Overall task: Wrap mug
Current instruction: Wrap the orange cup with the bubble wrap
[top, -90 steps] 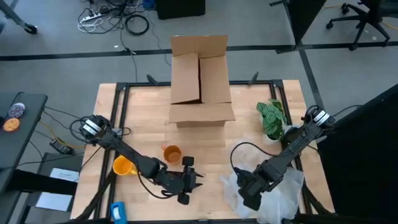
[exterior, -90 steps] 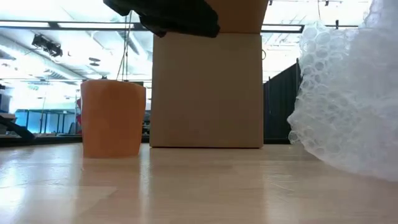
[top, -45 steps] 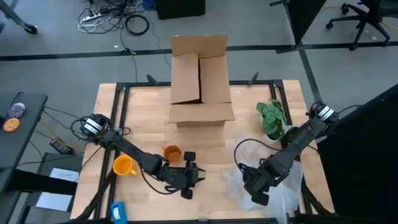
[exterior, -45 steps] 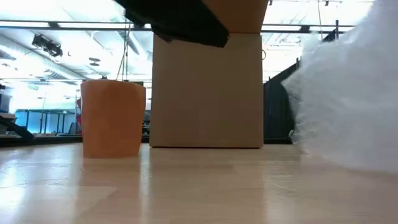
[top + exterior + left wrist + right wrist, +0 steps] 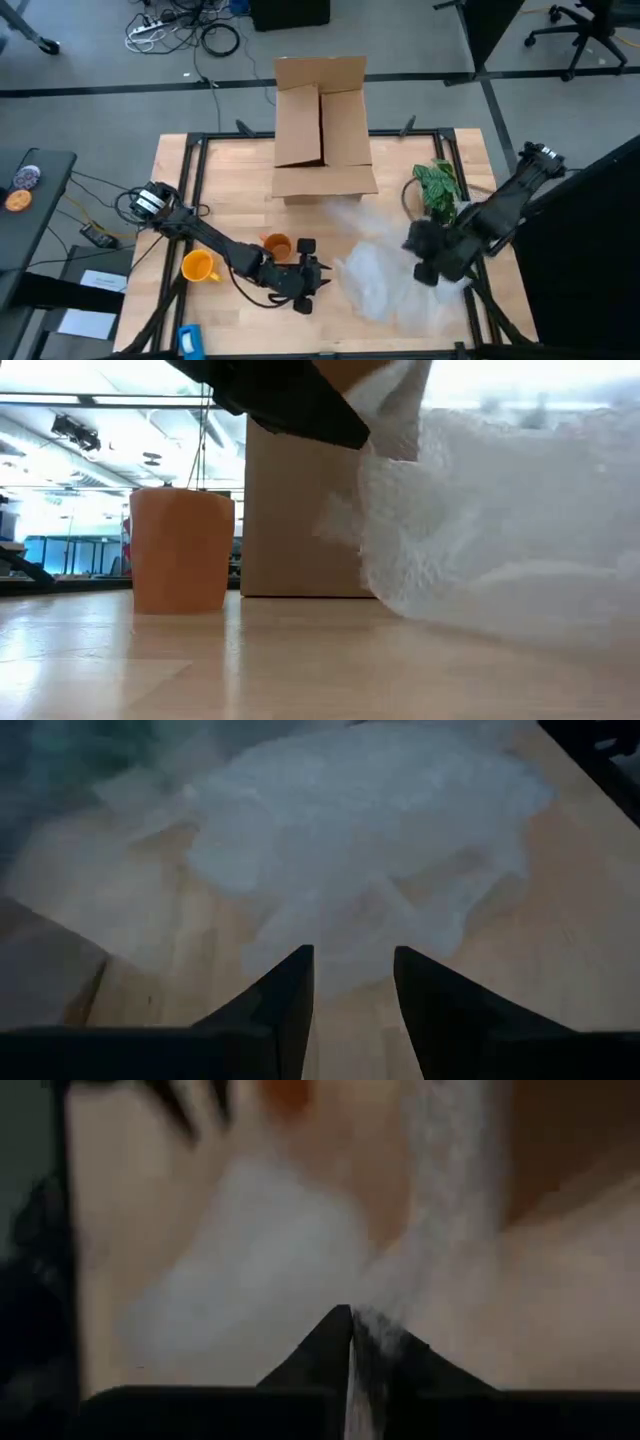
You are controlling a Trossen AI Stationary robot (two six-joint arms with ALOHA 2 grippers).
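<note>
The mug point(image 5: 277, 246) stands mid-worktop, just beside the spread left gripper point(image 5: 308, 283), the nearer one. The bubble wrap point(image 5: 375, 280) is pinched by the right gripper point(image 5: 425, 262) toward the right edge.

This is looking like a robotics lab or workshop rather than a home. A wooden desk point(image 5: 230, 190) framed in black metal rails is standing on a grey hard floor point(image 5: 100, 110), with loose cables point(image 5: 200, 30) lying coiled behind it. An office chair point(image 5: 585, 30) is sitting at the far right, and a dark partition point(image 5: 590, 250) is closing off that side. From desk height, long ceiling light strips point(image 5: 100, 400) and open industrial ceiling are showing beyond.
</note>
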